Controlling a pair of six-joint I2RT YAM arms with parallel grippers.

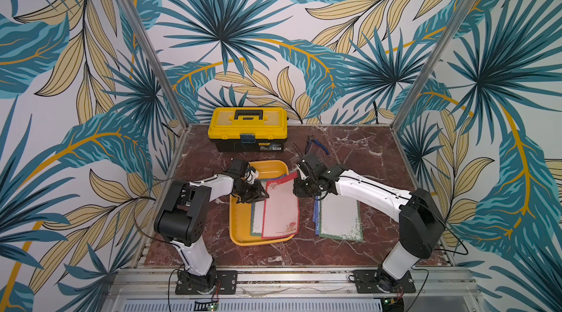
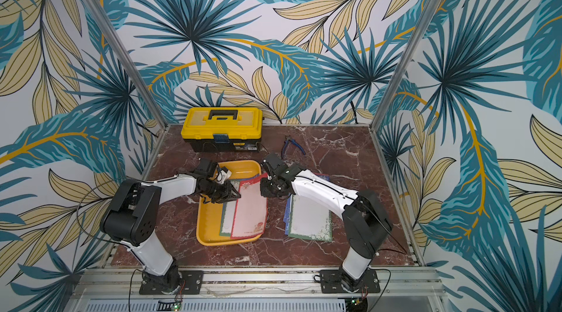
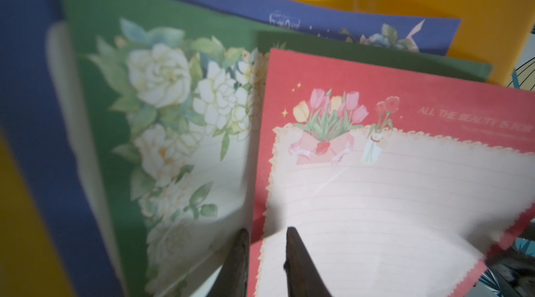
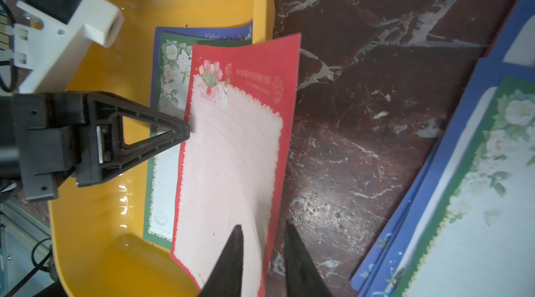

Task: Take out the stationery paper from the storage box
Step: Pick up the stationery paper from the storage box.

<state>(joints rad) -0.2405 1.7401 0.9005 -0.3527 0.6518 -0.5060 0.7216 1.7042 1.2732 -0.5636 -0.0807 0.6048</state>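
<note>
I see the red-bordered sheet [image 1: 281, 213] of stationery paper lying long axis twelve-to-six, draped over the storage box's [image 1: 240, 236] three o'clock rim. Its three o'clock edge runs between the fingers of my right gripper [image 4: 265, 226], its nine o'clock edge between those of the left gripper [image 4: 186, 130]. Each pair shows a narrow gap; I cannot tell whether either pinches. In the box, a green-bordered sheet [image 1: 257, 217] lies over a blue sheet [image 3: 289, 12]. The removed stack [image 1: 339, 219] lies on the table [image 1: 365, 149] at three o'clock, nearer the right arm.
</note>
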